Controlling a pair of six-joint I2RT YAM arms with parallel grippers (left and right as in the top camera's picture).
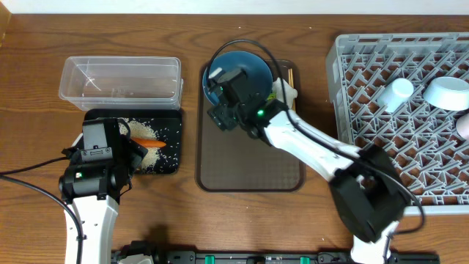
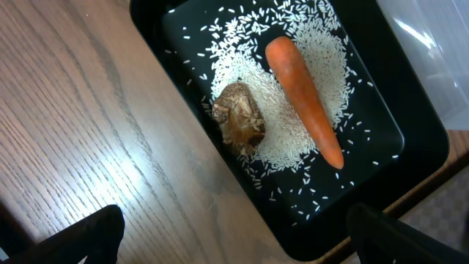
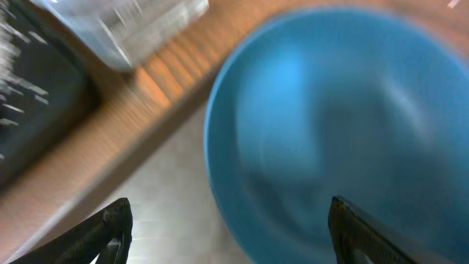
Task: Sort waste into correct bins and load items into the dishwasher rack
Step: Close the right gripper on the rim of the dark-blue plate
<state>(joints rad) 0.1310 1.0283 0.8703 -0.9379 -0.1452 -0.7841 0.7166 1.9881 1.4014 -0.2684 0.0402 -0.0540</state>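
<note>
Wood desk (image 1: 29, 110). Plate step: your right fingers (image 3: 102, 235), apart, hover over the big dark-blue round plate (image 1: 260, 70) at the far end of the brown serving tray (image 1: 249, 161). Next probably calls for gripping its rim. Left fingers (image 2: 80, 235) apart too.

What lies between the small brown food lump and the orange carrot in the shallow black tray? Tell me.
Loose white rice fills that gap, seen in the left wrist view.

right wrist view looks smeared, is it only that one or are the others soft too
Right wrist: motion blur throughout, the blue plate streaked. Left wrist: sharp, carrot crisp, glare on the table. Overhead: sharp except for the blurred right arm, evenly lit.
</note>
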